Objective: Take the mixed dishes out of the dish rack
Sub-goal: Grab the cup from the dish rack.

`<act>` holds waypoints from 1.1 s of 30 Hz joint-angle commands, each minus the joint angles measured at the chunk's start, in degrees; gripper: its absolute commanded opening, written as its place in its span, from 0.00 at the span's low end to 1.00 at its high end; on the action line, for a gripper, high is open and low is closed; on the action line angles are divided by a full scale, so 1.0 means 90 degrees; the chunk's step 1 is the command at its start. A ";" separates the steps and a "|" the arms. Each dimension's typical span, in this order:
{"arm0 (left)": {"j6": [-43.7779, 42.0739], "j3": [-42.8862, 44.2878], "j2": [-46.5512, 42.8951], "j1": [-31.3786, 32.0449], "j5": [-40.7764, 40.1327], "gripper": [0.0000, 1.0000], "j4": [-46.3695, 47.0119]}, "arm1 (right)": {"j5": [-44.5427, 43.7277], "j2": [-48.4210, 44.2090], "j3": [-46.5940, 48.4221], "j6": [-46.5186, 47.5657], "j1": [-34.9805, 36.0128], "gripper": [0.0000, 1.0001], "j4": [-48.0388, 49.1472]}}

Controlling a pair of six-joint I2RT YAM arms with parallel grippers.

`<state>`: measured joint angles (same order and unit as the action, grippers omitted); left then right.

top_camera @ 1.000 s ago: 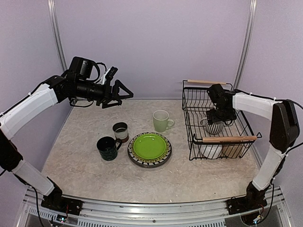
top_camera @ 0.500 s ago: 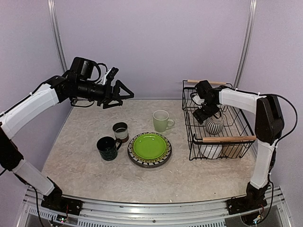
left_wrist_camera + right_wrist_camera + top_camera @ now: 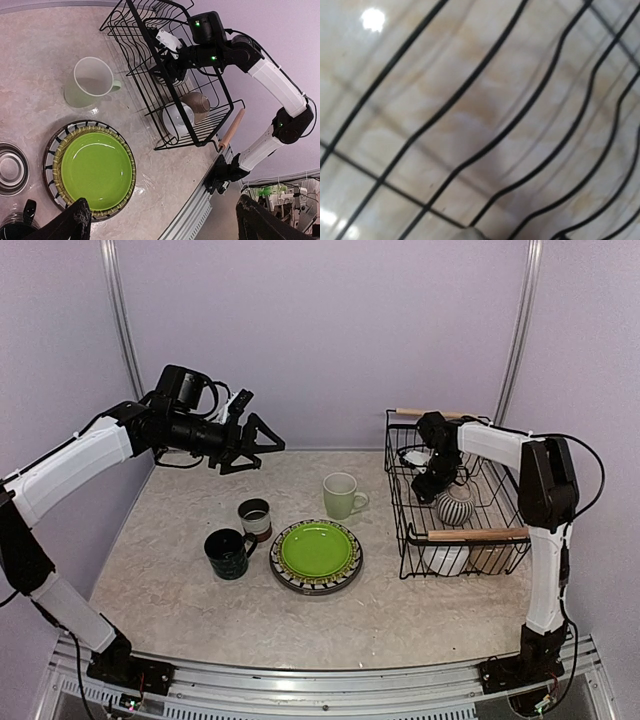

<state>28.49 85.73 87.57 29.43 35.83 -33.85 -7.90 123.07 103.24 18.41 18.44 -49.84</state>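
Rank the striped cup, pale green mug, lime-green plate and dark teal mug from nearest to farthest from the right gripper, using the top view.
1. The striped cup, inside the dish rack, right beside the right gripper.
2. The pale green mug, outside the rack, just to its left.
3. The lime-green plate, farther left and toward the near edge.
4. The dark teal mug, farthest left.

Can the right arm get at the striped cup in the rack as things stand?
Probably yes. The right gripper sits inside the dish rack, close beside the striped cup, with no other dish between them. The rack is open-topped; its near wooden handle lies off that line.
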 commanded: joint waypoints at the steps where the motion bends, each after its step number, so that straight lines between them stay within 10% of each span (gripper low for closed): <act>1: 0.0065 -0.0015 0.0051 -0.0102 0.0190 0.96 0.0089 | 0.0357 0.0056 0.0050 0.0024 -0.0056 0.65 -0.0472; 19: 0.0116 -0.0042 -0.0109 -0.0110 0.0253 0.96 0.0147 | -0.0938 0.0499 0.0707 -0.1489 -0.0596 0.54 -0.0647; 33: 0.0108 -0.0042 -0.0147 -0.0074 0.0265 0.96 0.0138 | 0.0243 0.1032 0.1443 -0.1509 -0.0645 0.21 -0.1267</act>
<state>29.56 85.73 87.59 28.71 37.50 -33.43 -9.50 129.84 113.16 5.91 12.75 -57.58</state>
